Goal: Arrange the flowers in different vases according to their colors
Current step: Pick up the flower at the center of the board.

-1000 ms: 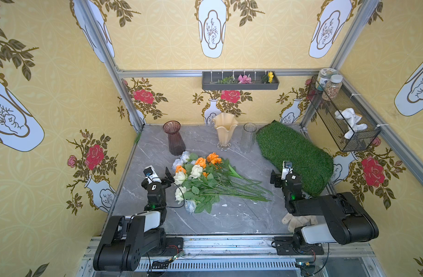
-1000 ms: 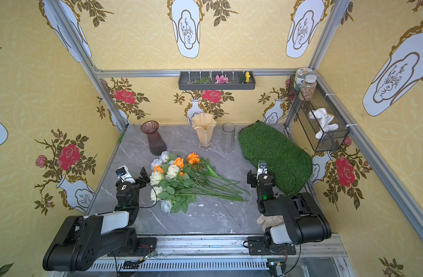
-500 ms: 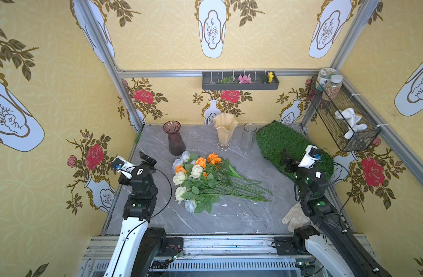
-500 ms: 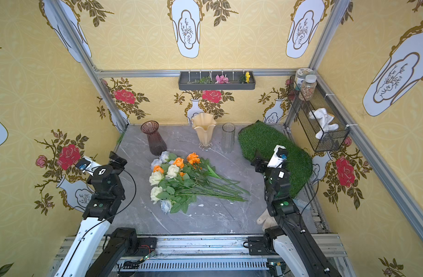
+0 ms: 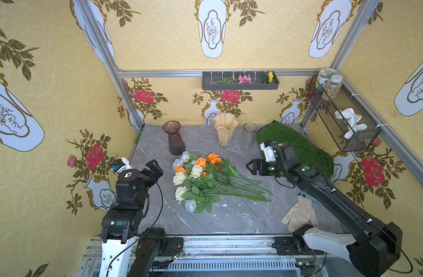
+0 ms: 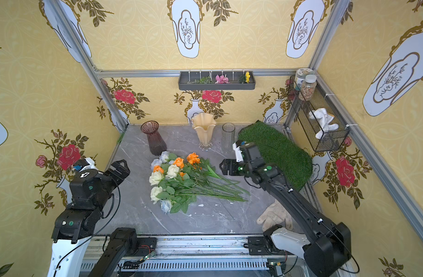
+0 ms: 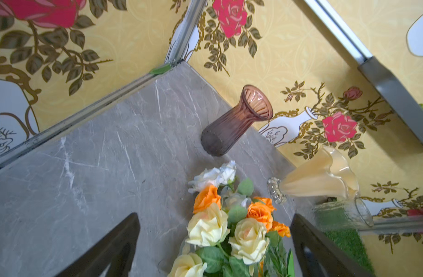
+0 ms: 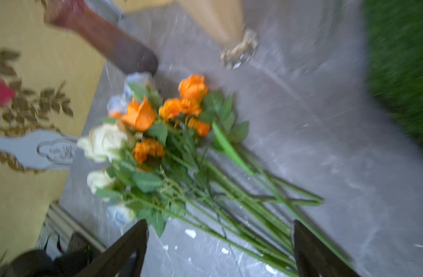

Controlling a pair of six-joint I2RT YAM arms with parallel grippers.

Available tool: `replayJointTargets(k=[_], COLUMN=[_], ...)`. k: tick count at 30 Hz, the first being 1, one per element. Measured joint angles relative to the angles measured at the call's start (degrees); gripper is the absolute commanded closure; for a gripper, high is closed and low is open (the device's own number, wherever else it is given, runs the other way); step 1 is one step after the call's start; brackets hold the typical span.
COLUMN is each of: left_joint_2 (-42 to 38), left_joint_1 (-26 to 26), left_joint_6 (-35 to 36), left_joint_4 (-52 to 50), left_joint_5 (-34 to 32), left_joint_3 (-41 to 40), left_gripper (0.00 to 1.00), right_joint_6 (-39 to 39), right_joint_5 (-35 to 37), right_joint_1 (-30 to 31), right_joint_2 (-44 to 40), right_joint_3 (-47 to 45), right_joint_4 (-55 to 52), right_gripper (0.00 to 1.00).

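In both top views I found the flowers [image 5: 205, 182] [image 6: 181, 183] lying as one loose bundle at the middle of the marble tabletop [image 5: 229, 218], blooms toward the left arm and stems fanned toward the right arm. Orange, cream and pale blue-white heads were mixed together. The three vases stood upright and empty along the back edge. The smoky purple vase [image 5: 174, 141] was nearest the blooms, the cream ruffled vase [image 5: 225, 132] stood in the centre, and the clear ribbed vase [image 5: 249, 139] stood just beside it, next to the grass mat [image 5: 299, 146]. The left gripper [image 5: 155, 167] hung beside the blooms, apart from them, jaws spread wide and empty. The right gripper [image 5: 252, 166] hung near the stem side, jaws likewise spread, holding nothing. A work glove [image 5: 300, 213] lay near the right arm's base. From the left wrist camera I saw the fingers [image 7: 119, 242] well apart with nothing gripped. Cream and orange roses of the flowers [image 7: 229, 227] lay beyond them, then the smoky purple vase [image 7: 234, 124], with the cream ruffled vase [image 7: 318, 179] and clear ribbed vase [image 7: 344, 213] alongside. The right wrist picture was blurred, yet its fingers [image 8: 124, 249] plainly stood wide apart. The flowers [image 8: 172, 148] lay ahead, stem ends showing between the fingers, ungripped.
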Motion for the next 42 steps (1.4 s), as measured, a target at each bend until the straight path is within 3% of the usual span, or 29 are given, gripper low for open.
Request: replayJointTargets(k=[2, 9, 14, 25, 30, 40, 42], left_joint_2=[2.7, 9.2, 4.5, -1.2, -2.3, -1.7, -1.6], left_joint_1=[0.0, -0.1, -0.9, -2.8, -2.8, -2.8, -2.8], left_joint_6=[-0.4, -3.3, -3.3, -3.4, -3.4, -3.7, -3.8], left_joint_4=[-2.4, -9.5, -8.4, -7.0, -6.3, -5.9, -5.9], left_joint_5=[3.0, 4.2, 8.1, 8.7, 8.7, 8.5, 8.4], left_joint_3=[0.4, 1.4, -1.9, -3.0, -3.2, -3.3, -3.3], left_gripper=[0.00, 0.00, 0.02, 0.06, 0.08, 0.09, 0.09], right_joint_6=[1.2, 2.8, 3.7, 2.7, 1.9, -4.5, -6.3], right_joint_5=[0.8, 4.0, 5.0, 5.6, 7.1, 13.3, 14.8], right_joint_1=[4.2, 12.0, 12.2, 11.5, 12.2, 14.9, 15.2], right_joint_2=[3.7, 16.4, 22.5, 30.9, 33.6, 34.8, 34.8], right_joint_3=[0.3, 4.5, 4.6, 7.9, 9.7, 14.7, 15.8], right_joint_4=[-0.9, 0.4, 3.3, 6.6, 6.1, 1.8, 1.0], right_gripper=[0.24, 0.43, 0.50, 0.61, 0.70, 1.00, 1.00])
